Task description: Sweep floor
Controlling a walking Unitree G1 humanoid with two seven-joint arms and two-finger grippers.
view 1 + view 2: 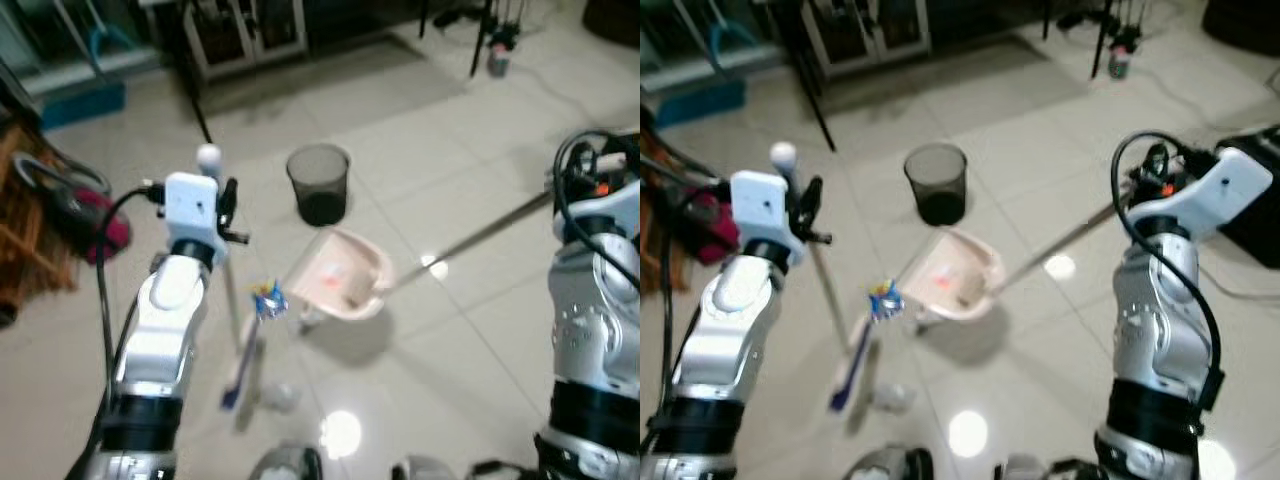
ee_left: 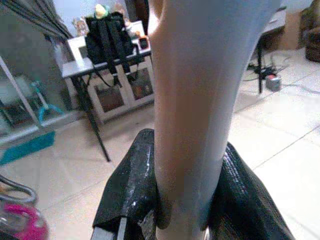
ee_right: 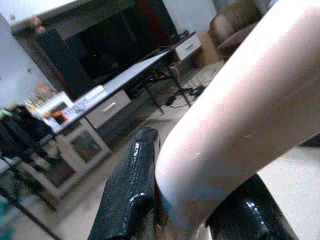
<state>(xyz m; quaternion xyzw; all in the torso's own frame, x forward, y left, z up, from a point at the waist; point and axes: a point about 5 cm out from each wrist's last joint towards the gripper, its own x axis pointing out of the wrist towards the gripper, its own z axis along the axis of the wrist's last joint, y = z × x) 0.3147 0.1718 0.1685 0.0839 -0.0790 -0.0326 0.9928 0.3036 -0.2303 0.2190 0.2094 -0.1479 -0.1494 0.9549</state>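
Left wrist view: black backpack (image 2: 109, 44) on table (image 2: 75, 70).

The bin (image 1: 319, 185) stands behind the dustpan (image 1: 340, 277), broom (image 1: 243, 350) to its left.

No text, label, brand or number can be read anywhere in these views. Any printed surfaces are too blurred to make out.

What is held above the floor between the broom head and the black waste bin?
The pink dustpan is held between the broom head and the black waste bin, above the tiled floor, as the left eye view shows.
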